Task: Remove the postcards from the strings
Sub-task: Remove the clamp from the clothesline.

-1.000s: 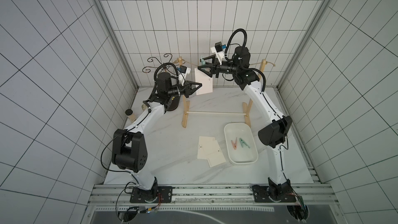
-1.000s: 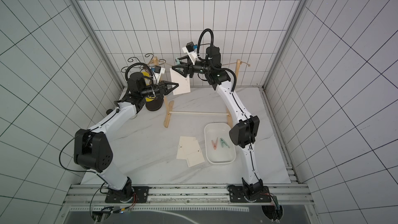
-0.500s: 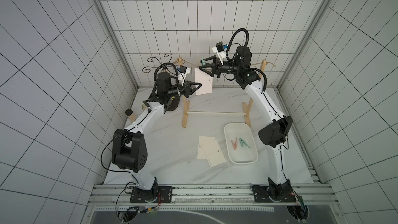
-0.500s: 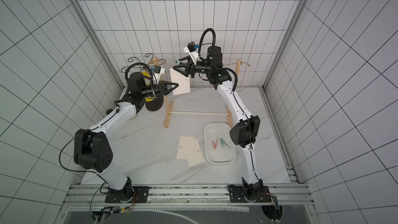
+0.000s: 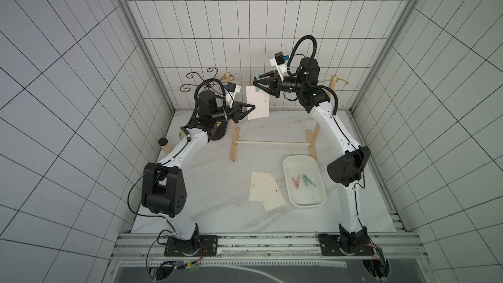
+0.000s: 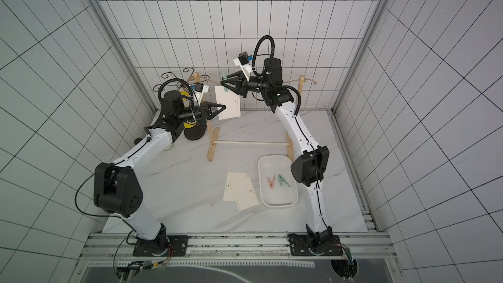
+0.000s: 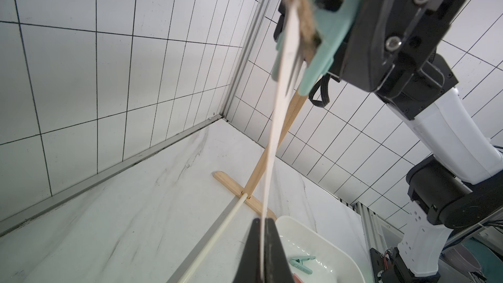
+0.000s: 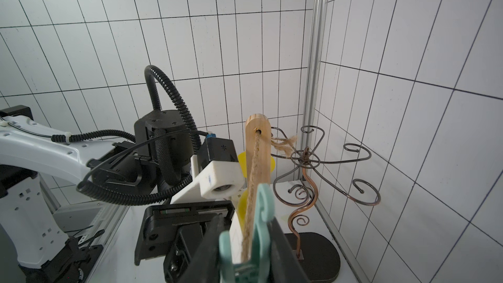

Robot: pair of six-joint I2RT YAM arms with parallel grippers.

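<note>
Worktop [image 5: 209,186] near left is open. Rack posts [image 5: 234,145] and dowel [image 5: 272,142] obstruct the centre; tray [image 5: 285,178] and loose postcards [image 5: 261,189] occupy near right; wire stand [image 6: 194,133] blocks far left.

No legible text anywhere

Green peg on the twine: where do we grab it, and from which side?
Take the green peg by the handle end above the twine, a finger on each flat face, coming along the twine from the right post's side. Its jaws straddle the postcard below, so only the top is free; squeezing there should open it. The right gripper is closing on it so.
</note>
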